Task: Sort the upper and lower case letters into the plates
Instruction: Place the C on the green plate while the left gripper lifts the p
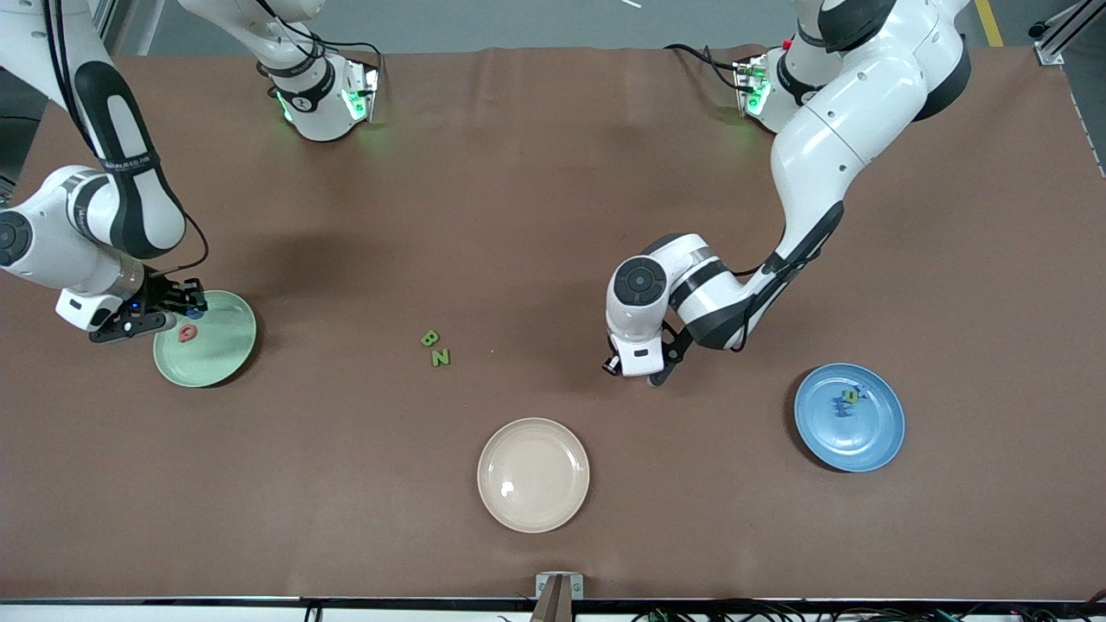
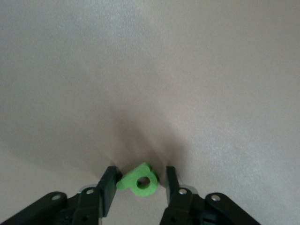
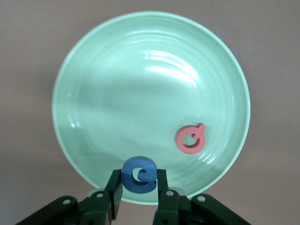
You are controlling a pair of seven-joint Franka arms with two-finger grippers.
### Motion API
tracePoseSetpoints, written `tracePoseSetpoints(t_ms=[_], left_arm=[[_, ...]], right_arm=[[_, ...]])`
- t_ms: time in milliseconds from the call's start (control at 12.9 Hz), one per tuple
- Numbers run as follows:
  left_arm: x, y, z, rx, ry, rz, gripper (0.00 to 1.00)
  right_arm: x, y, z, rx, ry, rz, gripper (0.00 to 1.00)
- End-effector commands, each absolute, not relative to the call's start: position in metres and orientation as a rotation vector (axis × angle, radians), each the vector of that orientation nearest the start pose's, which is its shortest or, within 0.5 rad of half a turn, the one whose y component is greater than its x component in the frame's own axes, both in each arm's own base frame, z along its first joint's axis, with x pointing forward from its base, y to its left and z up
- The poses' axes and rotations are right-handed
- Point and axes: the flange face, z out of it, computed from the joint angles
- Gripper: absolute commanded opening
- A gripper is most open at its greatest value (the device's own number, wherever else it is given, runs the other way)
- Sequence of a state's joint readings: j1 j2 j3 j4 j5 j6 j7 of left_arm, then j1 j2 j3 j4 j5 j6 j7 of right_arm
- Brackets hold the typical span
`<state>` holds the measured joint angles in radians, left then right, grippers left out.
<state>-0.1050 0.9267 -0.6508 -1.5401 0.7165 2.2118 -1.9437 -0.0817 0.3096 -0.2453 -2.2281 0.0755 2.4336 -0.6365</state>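
Observation:
My right gripper is shut on a blue letter shaped like a small "e", held over the rim of the mint green plate at the right arm's end of the table. A pink letter lies in that plate. My left gripper is down at the table with its jaws around a small green letter that has a round hole. One finger touches it, and a narrow gap shows at the other. The blue plate holds two small letters. Green "B" and "Z" lie mid-table.
A cream-beige plate sits nearer the front camera than the green "B" and "Z", mid-table. The left arm's elbow and wrist hang low over the table between the loose letters and the blue plate.

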Motion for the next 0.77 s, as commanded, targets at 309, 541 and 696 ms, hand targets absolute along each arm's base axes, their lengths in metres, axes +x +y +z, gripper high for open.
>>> tracePoseSetpoints(t_ms=[309,541,696], left_arm=[[0.574,-0.4,0.185,-2.765,-1.428,-0.082,0.04],[0.673,-0.208,0.281,-2.833,-1.282,-0.109,0.01],[0.673,-0.205,0.281,-2.827,-1.267,-0.108,0.01]], right_arm=[[0.512,-0.179,0.188,-3.1,-0.432,0.165,0.26],[0.542,-0.122,0.299,-3.038,-0.397,0.227,1.0],[0.555,-0.113,0.331,-3.022,-0.396,0.271,1.0]])
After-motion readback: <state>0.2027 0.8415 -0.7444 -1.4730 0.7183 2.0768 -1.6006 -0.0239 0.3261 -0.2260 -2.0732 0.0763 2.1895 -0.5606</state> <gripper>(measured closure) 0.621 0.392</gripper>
